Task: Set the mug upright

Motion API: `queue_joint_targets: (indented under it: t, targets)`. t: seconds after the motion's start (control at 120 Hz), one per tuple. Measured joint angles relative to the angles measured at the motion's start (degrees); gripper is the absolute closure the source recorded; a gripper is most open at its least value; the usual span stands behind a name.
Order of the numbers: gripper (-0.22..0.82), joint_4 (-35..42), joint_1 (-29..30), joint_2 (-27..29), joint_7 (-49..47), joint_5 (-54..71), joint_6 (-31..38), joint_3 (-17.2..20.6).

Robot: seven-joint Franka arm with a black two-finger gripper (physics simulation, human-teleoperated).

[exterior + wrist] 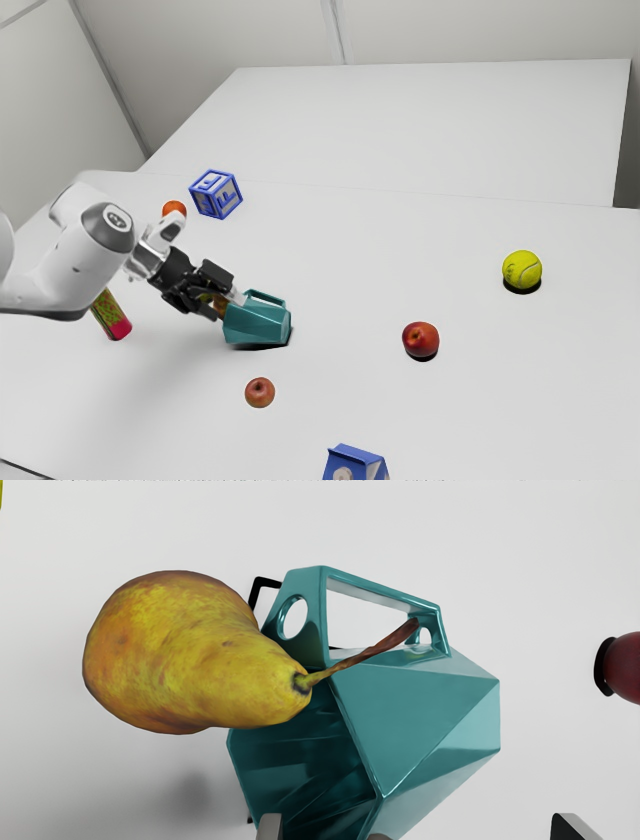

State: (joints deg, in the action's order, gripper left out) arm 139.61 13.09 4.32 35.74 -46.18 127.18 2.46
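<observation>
Gripper (422, 826) fingers, spread and empty, hang at the mug (400, 715), which lies on its side toward the worktop's (500, 400) edge at the exterior view's left, a pear (175, 655) by its mouth. I judge everything remains: gripping, tipping it base-down, releasing.

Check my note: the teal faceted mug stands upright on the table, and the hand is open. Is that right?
Not quite: the teal faceted mug lies on its side on the table, as the exterior view shows. The hand is open, as you say.
</observation>
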Motion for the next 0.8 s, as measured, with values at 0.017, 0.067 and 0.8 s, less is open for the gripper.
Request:
queue_joint_targets:
  t: [0.017, 0.067, 0.8]
  targets:
    - [0.02, 0.0, 0.0, -0.1, 0.4, -0.4, 0.0, 0.0]
    - [0.02, 0.0, 0.1, -0.5, 1.5, -1.5, 0.2, 0.0]
    - [0.04, 3.8, -0.1, -2.9, 18.1, -20.9, 0.2, 0.0]
